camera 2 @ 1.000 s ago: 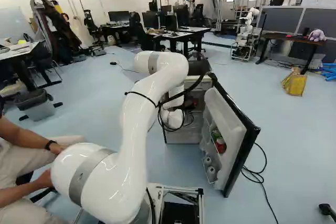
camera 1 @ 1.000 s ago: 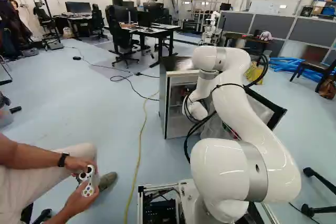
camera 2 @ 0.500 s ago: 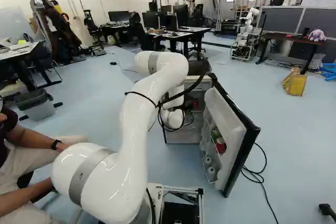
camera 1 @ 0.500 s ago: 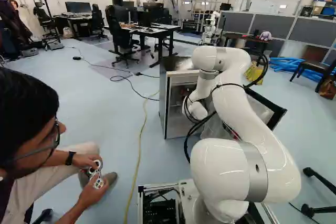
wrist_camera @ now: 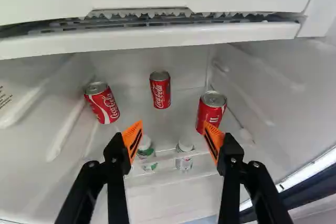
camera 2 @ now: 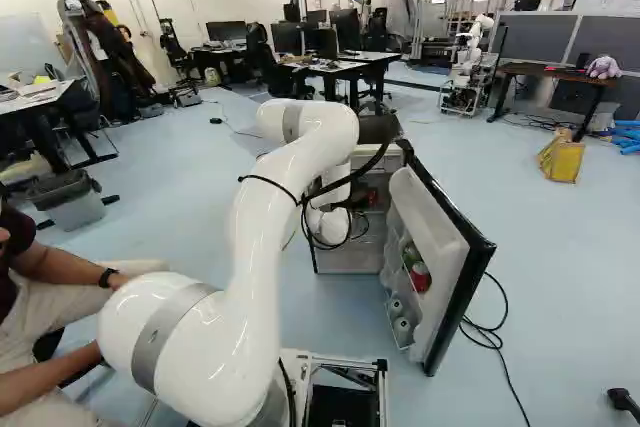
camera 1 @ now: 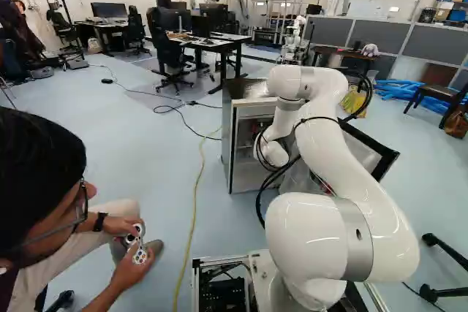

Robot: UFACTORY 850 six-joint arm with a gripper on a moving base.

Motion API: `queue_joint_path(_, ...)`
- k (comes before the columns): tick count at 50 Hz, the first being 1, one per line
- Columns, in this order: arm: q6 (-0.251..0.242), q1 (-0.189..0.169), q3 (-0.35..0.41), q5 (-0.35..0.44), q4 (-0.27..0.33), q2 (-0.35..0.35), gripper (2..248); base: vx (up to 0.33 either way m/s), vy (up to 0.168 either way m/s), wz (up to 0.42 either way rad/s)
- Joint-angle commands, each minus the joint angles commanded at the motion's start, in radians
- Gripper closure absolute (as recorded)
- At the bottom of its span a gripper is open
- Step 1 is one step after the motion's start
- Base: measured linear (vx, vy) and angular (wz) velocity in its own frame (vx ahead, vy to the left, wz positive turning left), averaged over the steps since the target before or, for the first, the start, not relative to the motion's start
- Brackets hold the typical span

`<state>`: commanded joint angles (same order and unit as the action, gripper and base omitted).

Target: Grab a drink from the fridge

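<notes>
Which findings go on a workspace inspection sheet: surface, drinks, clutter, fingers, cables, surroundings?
Surface: white fridge interior, door open
Job's things: three red metal cans; two white-capped clear bottles
Clutter: green and red items in the door
Fingers: black fingers with orange pads, open, nothing gripped
Cables: black cables looping near the white arm's far end; yellow cable on floor
Surroundings: seated person with white controller, close beside the base

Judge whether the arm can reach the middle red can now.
Probably yes: the gripper is open, and the middle red can stands ahead, in line with the finger gap, with nothing seen covering it. Its depth I can't judge.
</notes>
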<state>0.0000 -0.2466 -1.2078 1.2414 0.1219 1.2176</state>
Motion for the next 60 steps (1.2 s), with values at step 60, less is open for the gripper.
queue_joint_path(60,0.000,0.019,-0.158,-0.125,0.000,0.086,79,0.000,0.000,0.000)
